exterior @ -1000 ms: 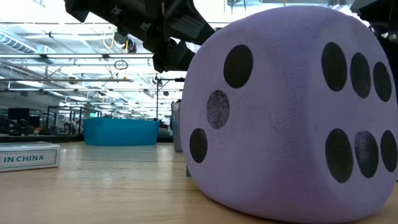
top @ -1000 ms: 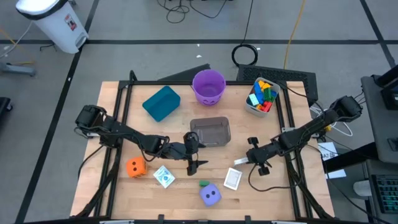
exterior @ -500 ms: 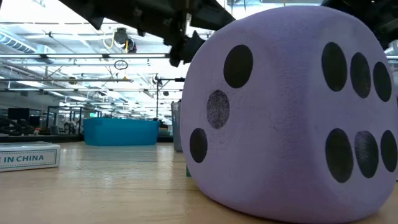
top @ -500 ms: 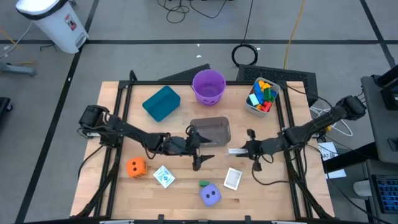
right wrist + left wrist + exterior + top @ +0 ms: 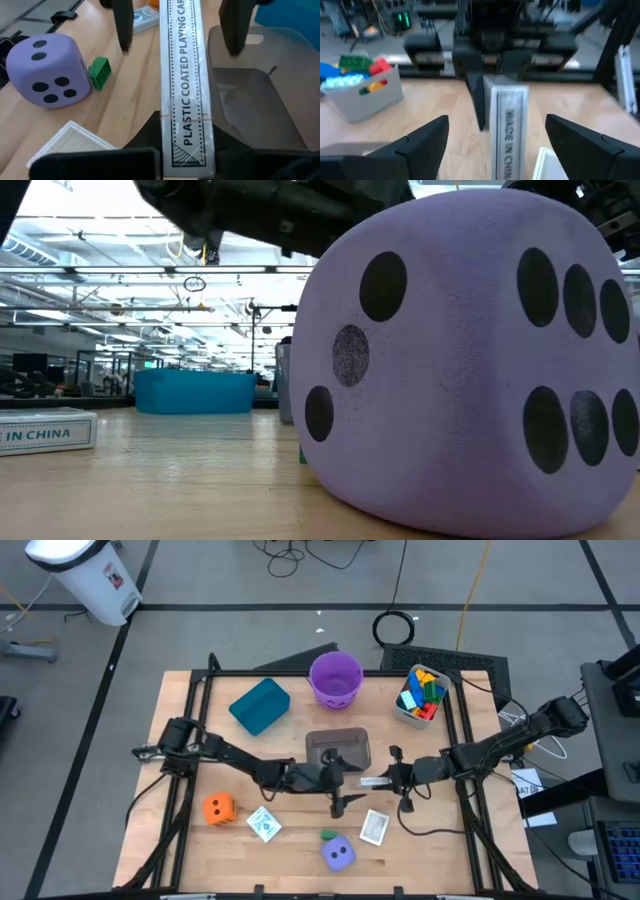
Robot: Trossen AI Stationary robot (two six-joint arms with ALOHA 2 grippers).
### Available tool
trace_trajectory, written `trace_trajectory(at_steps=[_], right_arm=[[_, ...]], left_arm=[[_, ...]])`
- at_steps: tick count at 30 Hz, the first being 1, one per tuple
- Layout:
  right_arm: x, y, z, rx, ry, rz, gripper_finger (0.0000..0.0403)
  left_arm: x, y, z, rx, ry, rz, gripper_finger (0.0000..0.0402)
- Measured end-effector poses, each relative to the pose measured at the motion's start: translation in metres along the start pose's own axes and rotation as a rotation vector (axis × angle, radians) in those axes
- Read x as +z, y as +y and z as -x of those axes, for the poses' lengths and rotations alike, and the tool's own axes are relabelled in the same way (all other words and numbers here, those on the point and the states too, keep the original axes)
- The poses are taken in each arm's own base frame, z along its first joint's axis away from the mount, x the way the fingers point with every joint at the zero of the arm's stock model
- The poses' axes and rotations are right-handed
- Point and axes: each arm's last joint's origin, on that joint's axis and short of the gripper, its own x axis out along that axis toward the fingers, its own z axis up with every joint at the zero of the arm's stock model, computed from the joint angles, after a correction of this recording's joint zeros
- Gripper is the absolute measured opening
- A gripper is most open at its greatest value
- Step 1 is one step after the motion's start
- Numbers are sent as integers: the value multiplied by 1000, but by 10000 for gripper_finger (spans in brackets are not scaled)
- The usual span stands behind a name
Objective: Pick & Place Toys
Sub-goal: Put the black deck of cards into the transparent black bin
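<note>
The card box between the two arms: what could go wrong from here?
1. The right gripper pinches only one end of the card box, so it may tilt or slip before the open left gripper closes.
2. If dropped, it could land beside the clear tub, or hit the card below.

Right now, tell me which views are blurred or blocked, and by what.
Left wrist view: soft all over, the card pack and block tub smeared. Low view: the purple die sits close and fills the right half; the ceiling behind glares white. Right wrist view: the pack's lettering reads clearly. High view: even light, nothing blocked.
</note>
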Motion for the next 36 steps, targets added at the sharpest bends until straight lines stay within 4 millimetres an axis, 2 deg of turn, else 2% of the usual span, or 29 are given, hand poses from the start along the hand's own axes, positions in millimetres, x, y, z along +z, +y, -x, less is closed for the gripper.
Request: trace_trajectory(at_steps=[3,5,8,13,14,18,22,24,26,29,31,36], right_arm=[[0,0,1,-1,-2,3,32],[1,0,1,0,-9,2,37],[1,0,1,-1,-5,3,41],[1,0,1,1,-4,2,47],[1,0,1,1,-5,2,51],[2,-1,5,-9,-1,18,67],[-6,-3,12,-6,74,33,77],[-4,-4,18,-8,63,13,78],[-6,-5,23,-11,83,4,77],[-3,-5,29,-7,56,-21,74],[-1,-6,32,-5,35,-26,72],[1,-6,35,-2,17,-29,73]], left_arm=[[5,0,-11,-1,63,-4,314],[6,0,-14,-14,109,-6,280],[11,0,-18,-40,108,10,212],[20,-1,-15,-57,85,16,77],[23,0,-13,-56,93,10,67],[39,3,1,-23,137,8,67],[58,6,20,133,153,34,67],[67,8,28,201,138,33,67],[70,9,31,231,117,41,67],[55,18,32,255,157,65,67],[37,33,32,276,166,122,67],[-5,71,39,243,90,377,67]])
